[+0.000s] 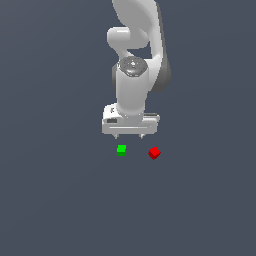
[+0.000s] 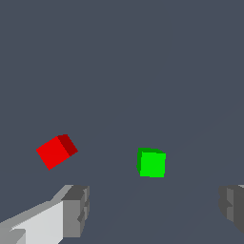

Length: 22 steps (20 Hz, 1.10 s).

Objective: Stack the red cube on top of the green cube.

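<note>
Here, red cube (image 1: 154, 152) beside green cube (image 1: 121, 149), outside the spread, empty claw (image 1: 129, 135).

There are two cubes in all: one red cube (image 1: 154, 152) (image 2: 56, 151) and one green cube (image 1: 121, 150) (image 2: 152, 163). One robot arm (image 1: 134, 75) is present, carrying one end effector (image 1: 129, 136) (image 2: 153, 209) with two fingers (image 2: 76, 210).

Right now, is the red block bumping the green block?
Apart. The exterior view shows bare floor between the red cube and the green cube.
</note>
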Available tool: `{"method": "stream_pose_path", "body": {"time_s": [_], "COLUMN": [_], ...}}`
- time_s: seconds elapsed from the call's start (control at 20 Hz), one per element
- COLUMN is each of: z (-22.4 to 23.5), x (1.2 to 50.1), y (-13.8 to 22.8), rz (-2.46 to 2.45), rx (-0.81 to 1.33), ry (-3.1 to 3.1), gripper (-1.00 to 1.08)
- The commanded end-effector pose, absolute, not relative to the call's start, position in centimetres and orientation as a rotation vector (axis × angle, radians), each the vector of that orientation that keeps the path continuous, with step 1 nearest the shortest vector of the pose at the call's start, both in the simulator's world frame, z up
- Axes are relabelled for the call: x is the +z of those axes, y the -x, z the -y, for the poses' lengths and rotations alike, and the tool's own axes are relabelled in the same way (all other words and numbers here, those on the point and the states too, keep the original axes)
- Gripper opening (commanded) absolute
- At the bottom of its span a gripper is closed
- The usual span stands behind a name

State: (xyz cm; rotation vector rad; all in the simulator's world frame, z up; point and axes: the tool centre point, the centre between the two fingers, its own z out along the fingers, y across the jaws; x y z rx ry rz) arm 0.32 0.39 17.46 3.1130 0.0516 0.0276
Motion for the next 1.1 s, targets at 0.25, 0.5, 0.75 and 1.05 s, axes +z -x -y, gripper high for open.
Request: {"method": "stream_pose_path", "body": {"time_s": [0.25, 0.5, 0.75, 1.05], "z": [-1.0, -2.9, -6.2, -10.5], "x": [17.0, 15.4, 12.7, 9.3], "y": [-0.5, -0.9, -1.1, -0.6], "rz": [-0.095, -0.227, -0.458, -0.755], "rx": [0.026, 0.023, 0.016, 0.007], "ry": [-3.114, -3.112, -3.095, -3.046], "gripper": [1.00, 1.00, 1.00, 1.00]}}
